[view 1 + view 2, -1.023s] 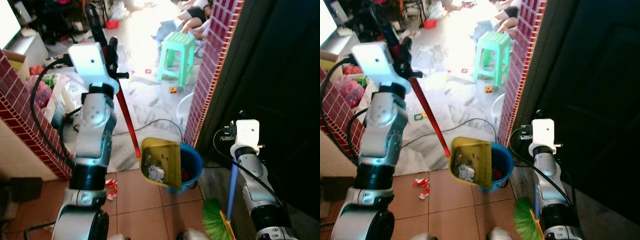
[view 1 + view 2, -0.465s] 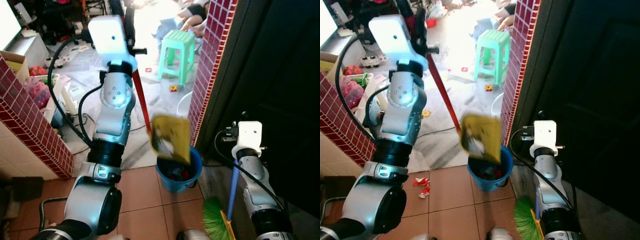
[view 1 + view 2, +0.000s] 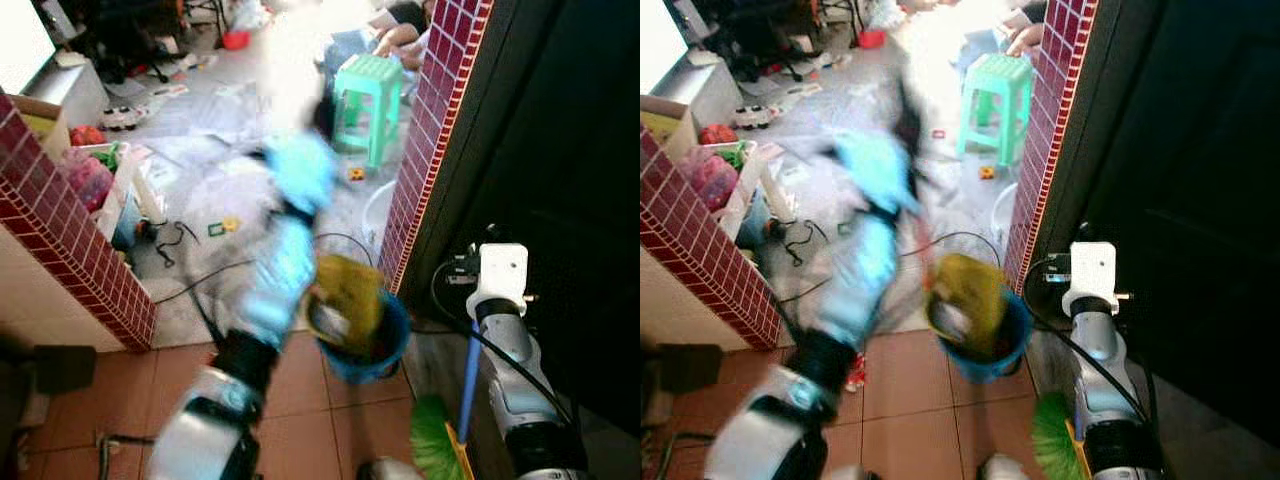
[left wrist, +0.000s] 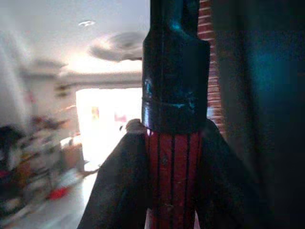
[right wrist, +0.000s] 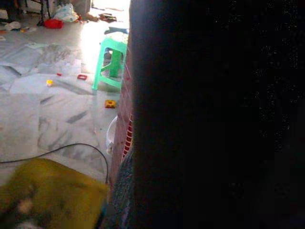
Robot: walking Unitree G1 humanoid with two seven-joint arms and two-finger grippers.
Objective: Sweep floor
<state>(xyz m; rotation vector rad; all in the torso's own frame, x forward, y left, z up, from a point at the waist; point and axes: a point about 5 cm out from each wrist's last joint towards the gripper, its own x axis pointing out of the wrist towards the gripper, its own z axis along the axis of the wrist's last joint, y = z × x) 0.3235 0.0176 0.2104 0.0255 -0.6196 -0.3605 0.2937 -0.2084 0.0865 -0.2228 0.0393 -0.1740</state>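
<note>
Head views: yellow dustpan [image 3: 348,298] tipped over blue bucket [image 3: 385,345], mouth down into it, pale trash lump at lower lip, right at bucket rim. Blurred left arm [image 3: 280,290] just left of bucket, motion-smeared, gripper itself not resolvable here. Red-brick pillar [image 3: 425,130] right behind bucket; low brick wall [image 3: 70,235] well left of it. Green stool [image 3: 372,95] and a small yellow toy [image 3: 357,174] beyond bucket on pale floor, black cable [image 3: 200,290] trailing between. Some red-white scraps [image 3: 853,378] on tile floor left of bucket, near the arm. Right arm [image 3: 505,340] just right of bucket, blue broom handle [image 3: 468,375] running down along it to green bristles [image 3: 432,445]; right fingers not visible, grip cannot be told.

Left wrist view: left gripper [image 4: 174,157] clamped on red ribbed dustpan handle [image 4: 172,176], black fingers [image 4: 119,186] pressed on both sides, black cap above. Room behind bright and blurred.

Right wrist view: mostly dark shape close up; dustpan as a yellow blur at low corner, stool and toy beyond on marble floor.

Progress judgement: late stage, one load collected and being dumped in bucket. Left to do, probably: finish emptying, sweep up scraps beside bucket, set tools down.
</note>
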